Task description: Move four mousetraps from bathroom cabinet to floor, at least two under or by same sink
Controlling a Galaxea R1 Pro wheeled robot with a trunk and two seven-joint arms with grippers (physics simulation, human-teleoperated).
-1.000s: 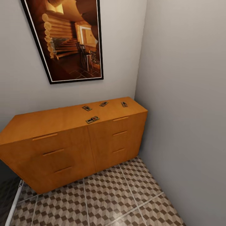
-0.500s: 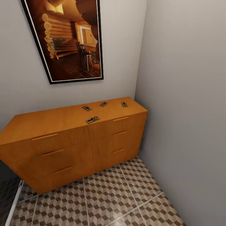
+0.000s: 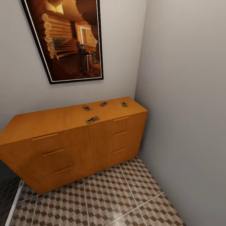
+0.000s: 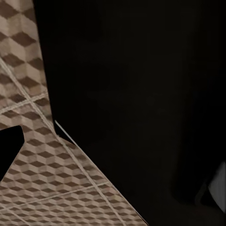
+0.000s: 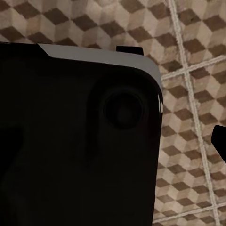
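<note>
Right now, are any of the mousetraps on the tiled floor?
No, all four mousetraps lie on the cabinet top.

No change is visible across the head views. The four mousetraps (image 3: 92, 119) (image 3: 87, 108) (image 3: 104, 104) (image 3: 124, 104) occupy the same positions on the cabinet (image 3: 62, 147) top as in both earlier pictures, and the framing of the cabinet, wall picture (image 3: 67, 37) and bathroom floor (image 3: 110, 197) is identical, indicating no camera motion.
</note>
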